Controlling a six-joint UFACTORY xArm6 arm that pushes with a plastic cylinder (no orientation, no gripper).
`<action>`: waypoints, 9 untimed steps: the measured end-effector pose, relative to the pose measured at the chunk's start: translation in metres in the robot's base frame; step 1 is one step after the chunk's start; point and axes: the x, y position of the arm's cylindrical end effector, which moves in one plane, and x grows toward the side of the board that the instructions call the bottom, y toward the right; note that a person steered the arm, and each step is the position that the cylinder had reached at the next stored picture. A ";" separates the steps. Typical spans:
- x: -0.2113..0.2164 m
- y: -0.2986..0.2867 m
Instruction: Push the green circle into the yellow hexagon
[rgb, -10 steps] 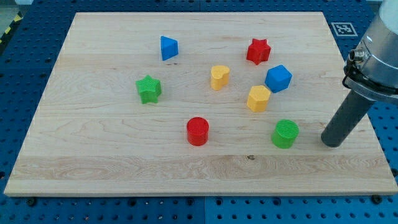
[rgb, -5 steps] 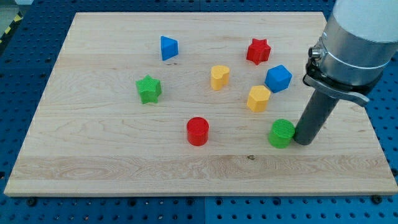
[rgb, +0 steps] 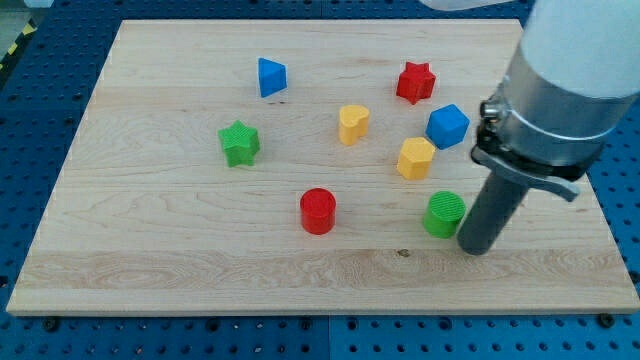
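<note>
Camera view: one angle only, wooden board (rgb: 150, 250) on a blue pegboard table (rgb: 30, 100).
Tool state: plain rod, nothing to open or close; my tip (rgb: 474, 249) is down on the board, against the green circle's right side or a hair off it, can't tell which.
Green circle (rgb: 443, 214): lower right of the board, just left of my tip, flat on the wood.
Yellow hexagon (rgb: 415, 158): above the circle and slightly to the view's left, near but with bare wood between them.
Progress: judged not done, no contact between circle and hexagon.
Risk 1, wrong heading: my tip sits right and slightly below the circle, so a push from here probably sends it mostly toward the view's left, passing under the hexagon.
Fix: I likely need to get more underneath the circle before driving toward the view's top.
Risk 2, slip-off: round side on a round rod; an off-centre push could let the circle roll around my tip and squirt sideways.
Risk 3, bystanders: red cylinder (rgb: 318, 211) lies to the left on the leftward line; blue cube (rgb: 447, 126) sits just up-right of the hexagon, yellow heart (rgb: 352, 124) up-left.
Risk 4, overshoot: a hard push may shove the hexagon into the blue cube or the red star (rgb: 415, 82) behind it.
Far blocks: green star (rgb: 239, 143) and blue triangle (rgb: 270, 77), well apart, no concern.
Occlusion: rod body hides the board to the right of the circle.
</note>
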 end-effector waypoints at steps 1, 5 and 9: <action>-0.008 -0.017; -0.027 -0.019; -0.036 -0.010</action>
